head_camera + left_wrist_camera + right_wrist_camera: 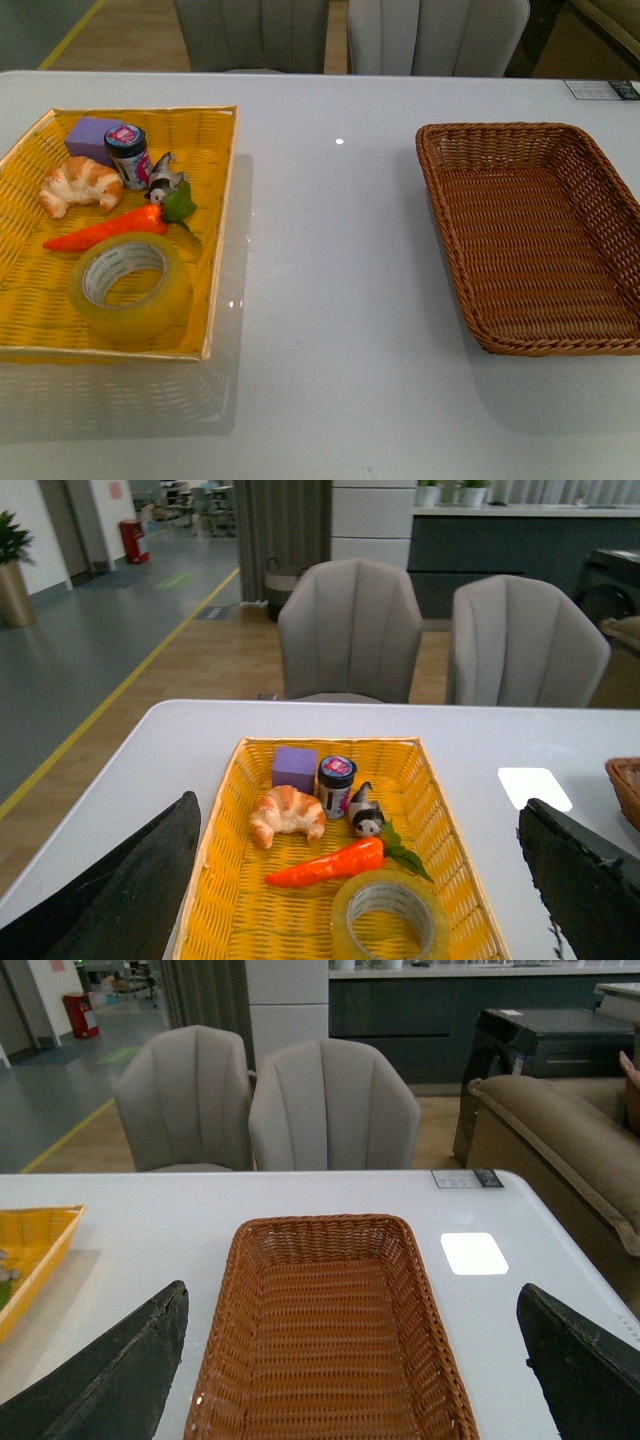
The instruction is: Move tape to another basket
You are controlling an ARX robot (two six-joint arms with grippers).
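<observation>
The tape (130, 288), a wide yellowish translucent roll with a white core, lies flat at the near end of the yellow woven tray (218, 210) on the left; it also shows in the left wrist view (390, 917). The brown wicker basket (455, 255) stands empty on the right and fills the right wrist view (225, 1360). Neither arm shows in the front view. My left gripper (365, 905) is open, held back short of the near end of the tray. My right gripper (350, 1385) is open and empty, held back short of the near end of the basket.
In the tray behind the tape lie a toy carrot (110, 229), a croissant (80, 184), a purple block (92, 137), a small jar (128, 155) and a small black-and-white figure (165, 177). Two grey chairs (350, 35) stand beyond the white table (330, 300).
</observation>
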